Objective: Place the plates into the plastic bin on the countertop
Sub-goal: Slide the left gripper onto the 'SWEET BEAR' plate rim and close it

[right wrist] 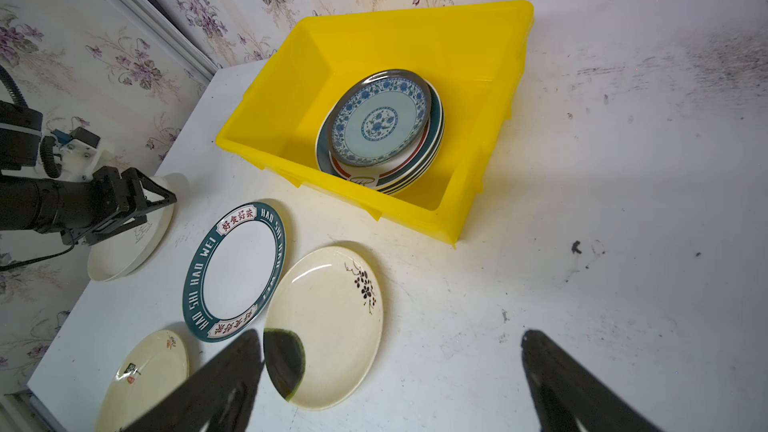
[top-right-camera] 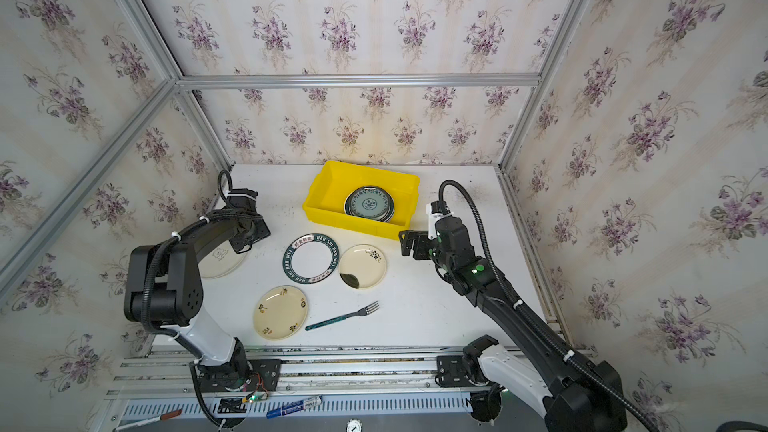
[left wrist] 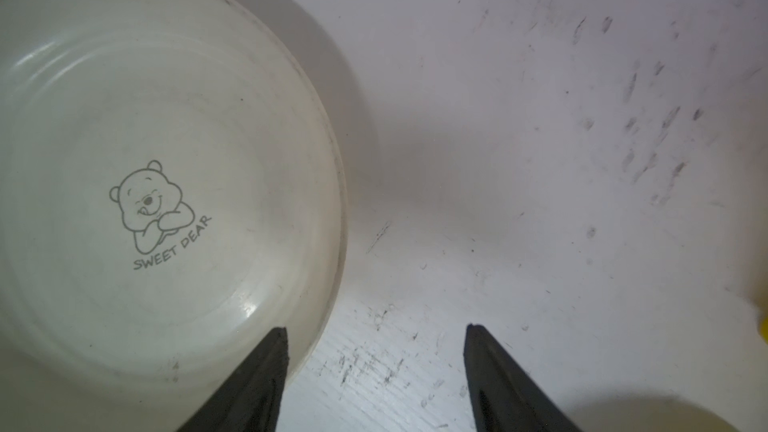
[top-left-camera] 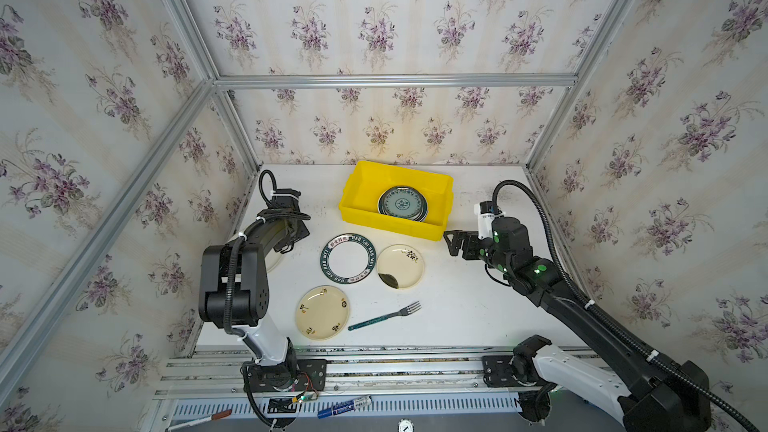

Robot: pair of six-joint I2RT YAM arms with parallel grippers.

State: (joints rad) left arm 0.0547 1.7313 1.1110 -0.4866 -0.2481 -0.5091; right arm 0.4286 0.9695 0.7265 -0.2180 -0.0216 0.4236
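Here, the yellow bin [top-left-camera: 360,195] stood at the far middle of the table [top-left-camera: 478,305]. A stack [top-left-camera: 402,203] of plates lay flat near its middle, a teal patterned one uppermost. This stacking kept some of the bin's floor free on either side.

Four plates lay face up on the table outside the bin. The bear plate [left wrist: 166,160] was at the far left, partly under the left arm. The teal-rimmed plate [top-left-camera: 348,259] and the blossom plate [top-left-camera: 400,265] sat edge to edge at the centre, touching or nearly so. The near plate [top-left-camera: 322,312] was apart from them, with a fork [top-left-camera: 384,317] just to its right; the fork is no part of the task.

The left hand [left wrist: 376,328] was released, with its fingers astride the bear plate's far right rim. One finger hung over the plate's well and the other over bare table. This pose suited a pinch on the rim, the only purchase a flat, shallow plate offers. Whether either finger touched the plate could not be told.

The right hand [top-left-camera: 453,243] was released wide and grasped nothing. It hovered beside the bin's near right corner, to the right of the blossom plate. There it was clear of the bin's mouth and well placed to take that plate. The task was judged about half done.
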